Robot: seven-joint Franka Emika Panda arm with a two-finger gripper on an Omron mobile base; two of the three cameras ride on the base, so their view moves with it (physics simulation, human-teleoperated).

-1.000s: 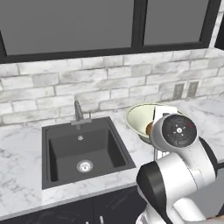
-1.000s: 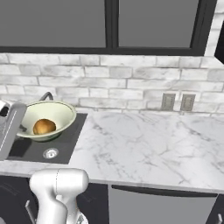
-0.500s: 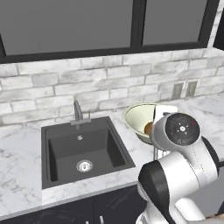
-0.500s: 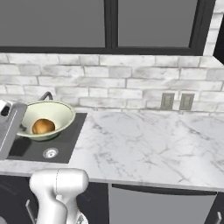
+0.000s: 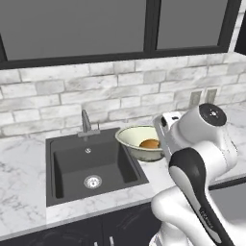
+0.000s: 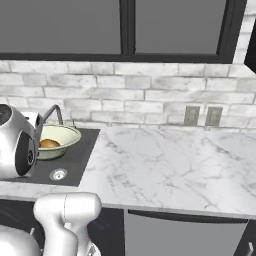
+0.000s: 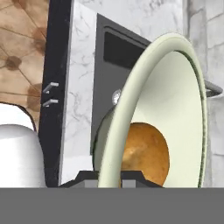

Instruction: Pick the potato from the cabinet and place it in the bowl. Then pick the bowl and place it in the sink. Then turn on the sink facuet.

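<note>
White marble counter (image 6: 165,165) carries the square black sink (image 5: 91,166) w/ round silver drain. Slim grey metal faucet (image 5: 86,122) stands at the sink's back edge, spout toward the basin. Wide shallow cream-green bowl (image 5: 139,140) hangs over the sink's right edge, mouth up, roughly level. Small round orange-brown potato (image 5: 150,143) sits inside, no clear long axis. Gripper (image 7: 109,176) clamped on bowl's rim.
</note>
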